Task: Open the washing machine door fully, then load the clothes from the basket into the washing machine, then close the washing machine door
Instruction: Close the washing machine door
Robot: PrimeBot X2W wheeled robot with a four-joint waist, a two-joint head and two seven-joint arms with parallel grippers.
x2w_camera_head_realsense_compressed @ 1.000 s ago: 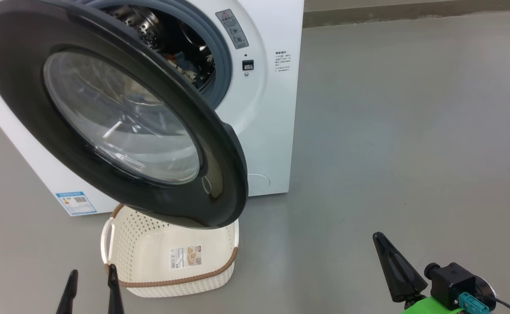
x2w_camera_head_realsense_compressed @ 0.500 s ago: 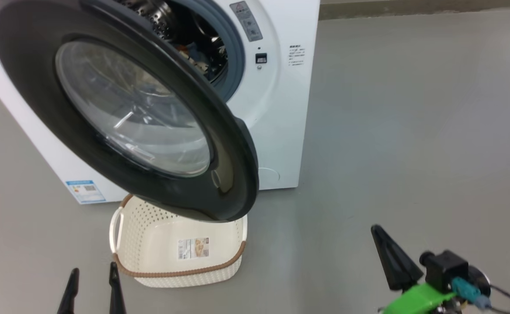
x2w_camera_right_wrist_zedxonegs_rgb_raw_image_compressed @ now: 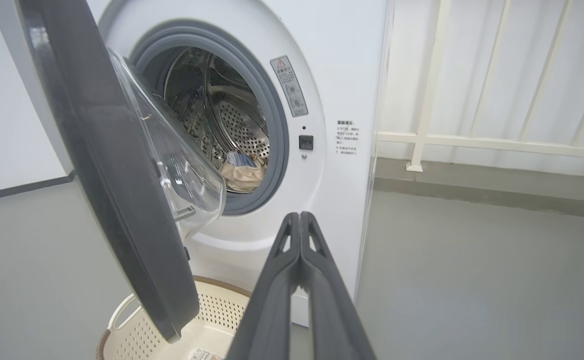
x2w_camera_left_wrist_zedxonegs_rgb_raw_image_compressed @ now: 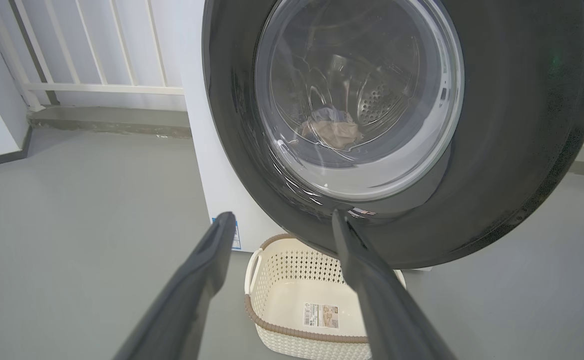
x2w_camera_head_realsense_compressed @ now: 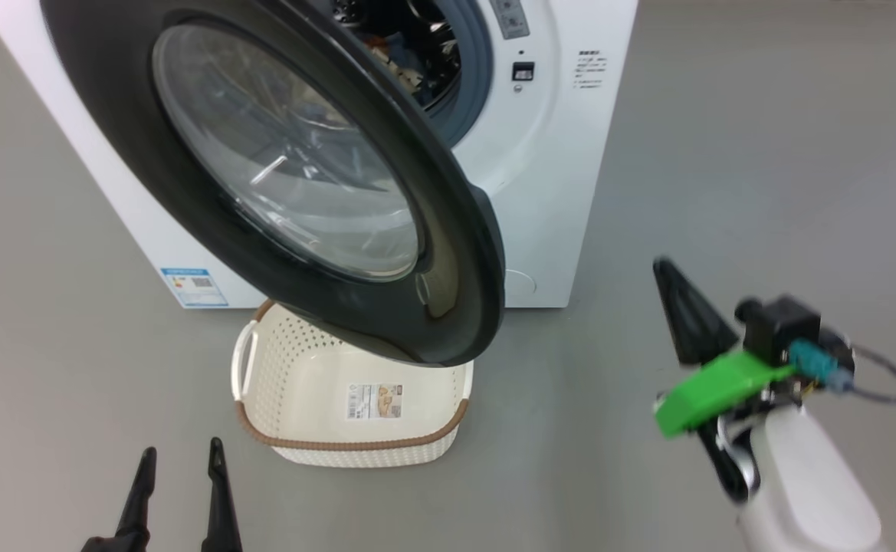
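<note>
Shows door (x2w_camera_head_realsense_compressed: 279,169) half open over empty basket (x2w_camera_head_realsense_compressed: 356,445) on the floor by the washer (x2w_camera_head_realsense_compressed: 555,192), clothes (x2w_camera_right_wrist_zedxonegs_rgb_raw_image_compressed: 242,170) in the drum. Finds left gripper (x2w_camera_head_realsense_compressed: 181,452) wide, right gripper (x2w_camera_right_wrist_zedxonegs_rgb_raw_image_compressed: 299,216) pinched closed, both empty. Likely wants a push on the stiff, heavy door's slick outer rim.

Grey floor (x2w_camera_head_realsense_compressed: 762,153), washing machine (x2w_camera_head_realsense_compressed: 562,192), basket (x2w_camera_head_realsense_compressed: 302,399) on it

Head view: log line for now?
door: open | clothes: in drum | basket: empty | left claw: open, free | right claw: shut, free
</note>
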